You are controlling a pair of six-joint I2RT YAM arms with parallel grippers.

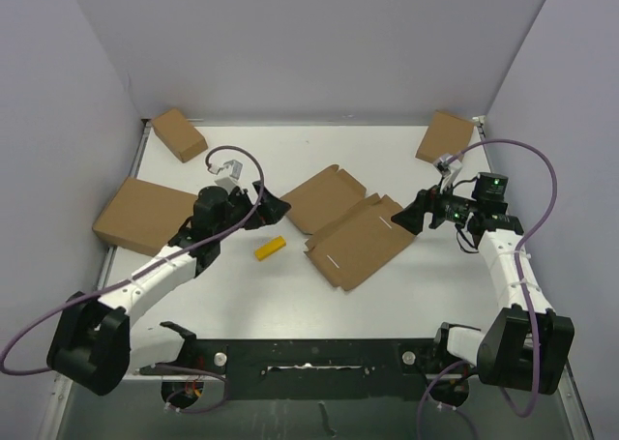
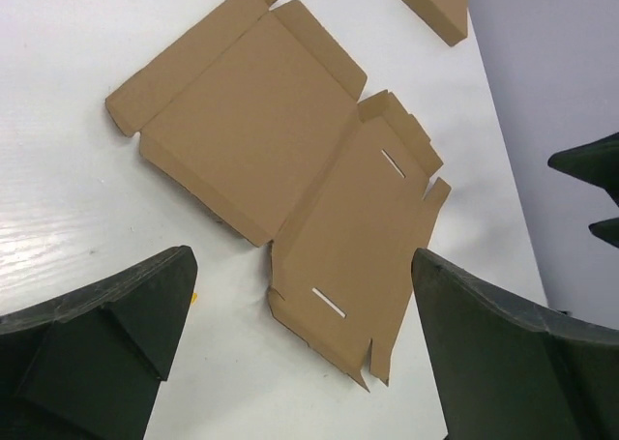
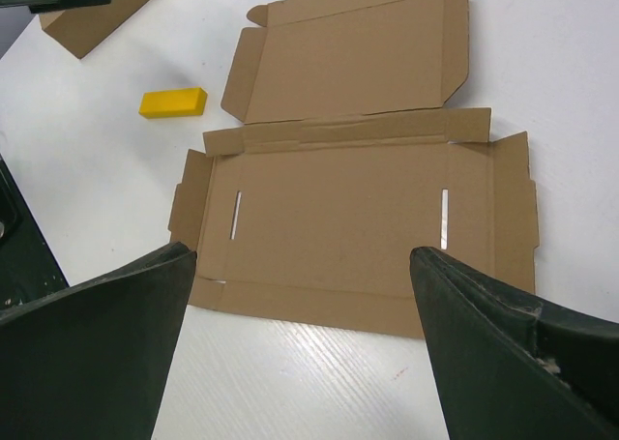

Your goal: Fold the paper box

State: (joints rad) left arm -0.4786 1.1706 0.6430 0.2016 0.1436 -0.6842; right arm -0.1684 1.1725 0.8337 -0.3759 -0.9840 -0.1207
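The paper box [image 1: 353, 227] lies unfolded and flat in the middle of the table, all flaps down. Its lid panel points far-left, and the panel with two slots lies near-right. The left wrist view shows the box [image 2: 290, 160] ahead of my left gripper [image 2: 302, 266], which hovers open and empty off its left edge. My left gripper [image 1: 276, 206] sits just left of the lid panel. My right gripper [image 1: 404, 218] is open and empty at the box's right edge. In the right wrist view the box [image 3: 338, 218] lies ahead of that open gripper [image 3: 302, 256].
A small yellow block [image 1: 270, 248] lies left of the box, also seen from the right wrist [image 3: 172, 102]. Folded brown boxes sit at the far left [image 1: 179, 133], the far right [image 1: 445, 135] and the left edge [image 1: 143, 215]. White walls enclose the table.
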